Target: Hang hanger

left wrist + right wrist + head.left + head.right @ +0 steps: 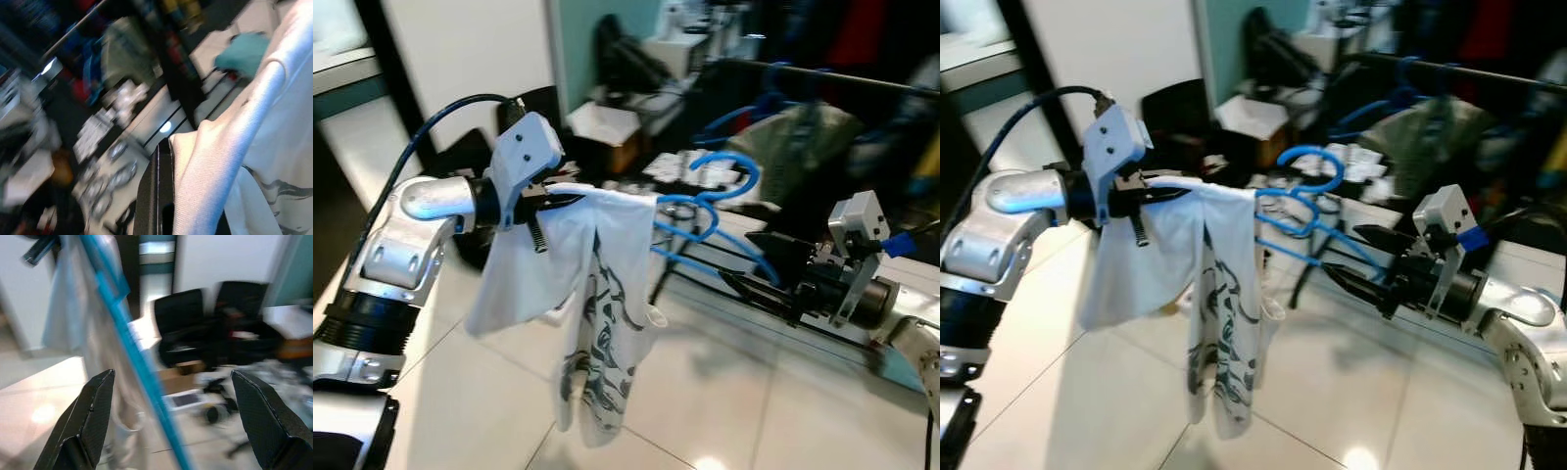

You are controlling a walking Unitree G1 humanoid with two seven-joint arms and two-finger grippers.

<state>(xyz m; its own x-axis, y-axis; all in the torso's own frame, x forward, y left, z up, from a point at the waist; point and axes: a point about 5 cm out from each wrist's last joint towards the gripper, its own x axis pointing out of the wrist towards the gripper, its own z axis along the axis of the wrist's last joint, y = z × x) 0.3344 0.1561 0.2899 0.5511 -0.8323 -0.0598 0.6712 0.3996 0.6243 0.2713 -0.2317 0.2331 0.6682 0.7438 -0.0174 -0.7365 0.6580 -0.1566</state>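
Note:
A blue hanger [707, 217] carries a white shirt [597, 294] with a dark print, held in the air over the tiled floor. My left gripper [566, 199] is shut on the shirt-covered end of the hanger; one black finger [155, 196] presses against the white cloth [230, 161]. My right gripper [1342, 251] is open and points at the hanger's bare blue end. In the right wrist view the blue hanger bar [132, 352] runs between the spread fingers without touching them. A dark clothes rail [842, 76] with other hangers and garments crosses the back right.
The rack's metal base frame [773, 313] lies on the floor under my right arm. Black chairs [181, 323], an open box [607, 127] and scattered clutter crowd the floor behind the hanger. White tiled floor [489, 392] spreads in front.

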